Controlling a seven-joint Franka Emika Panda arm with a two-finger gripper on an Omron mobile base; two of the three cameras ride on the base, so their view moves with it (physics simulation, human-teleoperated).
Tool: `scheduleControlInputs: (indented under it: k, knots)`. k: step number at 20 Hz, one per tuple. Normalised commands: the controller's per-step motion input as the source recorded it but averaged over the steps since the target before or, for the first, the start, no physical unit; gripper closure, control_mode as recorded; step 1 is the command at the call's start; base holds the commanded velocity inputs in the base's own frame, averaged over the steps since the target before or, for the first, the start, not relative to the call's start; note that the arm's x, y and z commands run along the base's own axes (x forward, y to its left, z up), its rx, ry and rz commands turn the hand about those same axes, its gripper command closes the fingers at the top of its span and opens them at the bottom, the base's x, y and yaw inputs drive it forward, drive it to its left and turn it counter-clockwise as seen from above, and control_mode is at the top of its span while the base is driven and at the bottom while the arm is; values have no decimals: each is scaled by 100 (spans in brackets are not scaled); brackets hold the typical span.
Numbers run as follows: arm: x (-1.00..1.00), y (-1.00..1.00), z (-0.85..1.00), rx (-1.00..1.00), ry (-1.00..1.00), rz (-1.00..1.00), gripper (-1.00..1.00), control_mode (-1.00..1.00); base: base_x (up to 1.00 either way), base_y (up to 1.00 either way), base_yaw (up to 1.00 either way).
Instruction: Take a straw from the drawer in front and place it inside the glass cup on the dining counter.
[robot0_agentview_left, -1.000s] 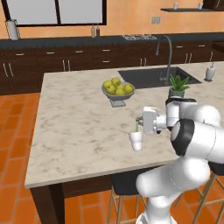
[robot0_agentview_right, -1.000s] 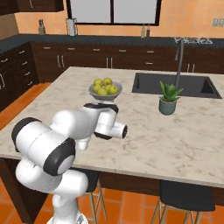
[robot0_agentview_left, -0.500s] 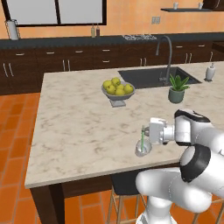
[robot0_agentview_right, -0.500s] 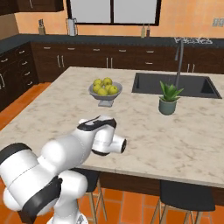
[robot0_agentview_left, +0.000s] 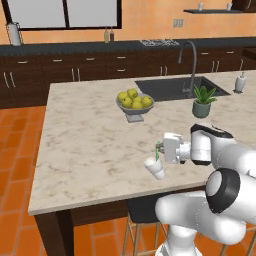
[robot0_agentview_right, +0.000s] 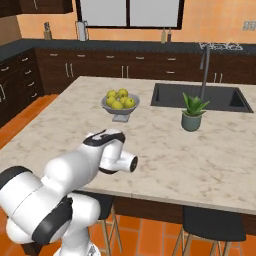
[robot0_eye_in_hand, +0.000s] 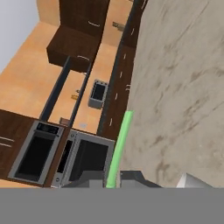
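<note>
My gripper (robot0_agentview_left: 161, 150) hovers low over the front part of the beige dining counter (robot0_agentview_left: 90, 145), shut on the thin green straw (robot0_agentview_left: 157, 151). In the hand view the straw (robot0_eye_in_hand: 119, 146) runs up from between the two dark fingertips of the gripper (robot0_eye_in_hand: 112, 178). The whitish glass cup (robot0_agentview_left: 155, 168) sits just below the gripper, leaning a little to one side. Its rim (robot0_eye_in_hand: 197, 180) shows beside the straw at the lower right of the hand view. Whether the straw's end is inside the cup I cannot tell. The drawer is out of view.
A grey bowl of yellow-green fruit (robot0_agentview_left: 133, 102) stands mid-counter. A potted plant (robot0_agentview_left: 202, 102) sits beside the sink (robot0_agentview_left: 177, 87) and its tall tap. The counter's front edge runs close below the cup. My white arm (robot0_agentview_right: 95, 162) hides the cup in the right base view.
The arm has swung down and toward the counter's front edge with the straw. The cup has shifted slightly nearer the front edge and now leans.
</note>
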Motion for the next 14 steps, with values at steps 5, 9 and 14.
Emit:
scheduleControlInputs:
  k: [5,9,14]
  knots:
    - [14,-20,-3,0,-7,0,100,-100,0,0,0]
    - [-53,-41,-4,0,-11,0,100,-100,0,0,0]
    - [-49,-11,-7,0,-10,0,100,-100,0,0,0]
